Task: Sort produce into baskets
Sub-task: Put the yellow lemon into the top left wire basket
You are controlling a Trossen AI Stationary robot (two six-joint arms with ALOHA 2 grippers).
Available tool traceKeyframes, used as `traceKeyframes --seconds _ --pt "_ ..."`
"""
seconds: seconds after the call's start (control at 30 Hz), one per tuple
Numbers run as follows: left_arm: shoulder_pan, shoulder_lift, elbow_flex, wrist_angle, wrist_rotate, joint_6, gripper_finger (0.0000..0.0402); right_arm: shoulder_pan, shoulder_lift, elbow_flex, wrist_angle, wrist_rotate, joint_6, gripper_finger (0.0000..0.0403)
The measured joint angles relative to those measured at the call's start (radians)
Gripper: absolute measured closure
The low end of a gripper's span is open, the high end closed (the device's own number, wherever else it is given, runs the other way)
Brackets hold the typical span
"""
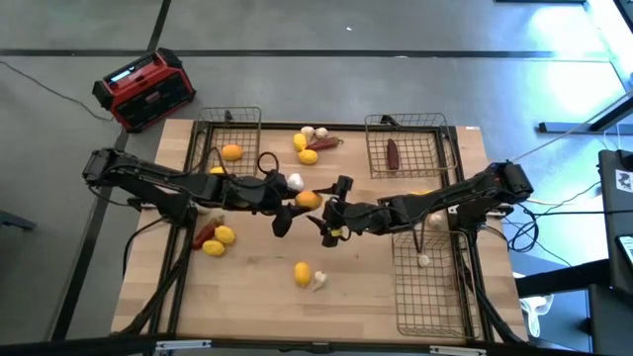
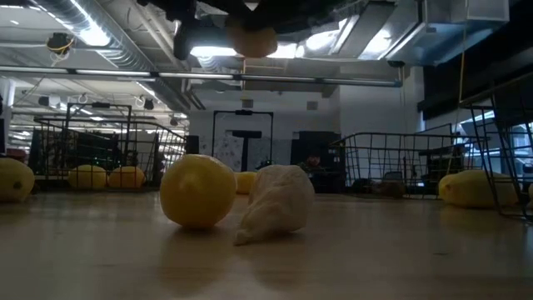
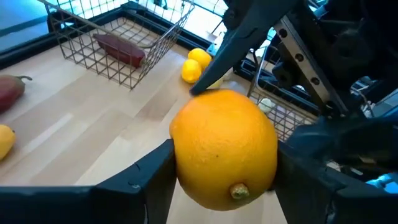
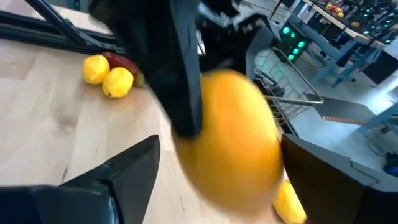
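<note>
An orange fruit (image 1: pixel 309 199) hangs mid-picture above the counter (image 1: pixel 257 287), pinched by the left pincer (image 1: pixel 287 206). The right pincer (image 1: pixel 331 220) is spread around it. Next, it probably backs away open, while left keeps hold.

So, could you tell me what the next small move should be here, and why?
Probably the right gripper should back straight away from the orange. The left gripper is clamped on it above the table, the right one's fingers stand open around it, and the basket on the left arm's side holds similar fruit.
</note>
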Motion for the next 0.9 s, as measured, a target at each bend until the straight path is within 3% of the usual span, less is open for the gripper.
traceKeyframes --seconds 0.37,0.63,0.9 --pt "0.031 -0.167 0.0 -0.213 -0.058 -0.003 0.0177 0.065 -0.034 -0.001 -0.119 0.006 0.07 0.0084" --pt "0.068 -0.285 0.0 -0.382 -0.143 -0.026 0.0176 0.063 -0.025 -0.001 -0.162 -0.049 0.148 0.0084" --pt "0.136 -0.328 0.0 -0.549 -0.239 -0.057 0.0176 0.055 -0.005 -0.002 -0.181 -0.075 0.163 0.0084"
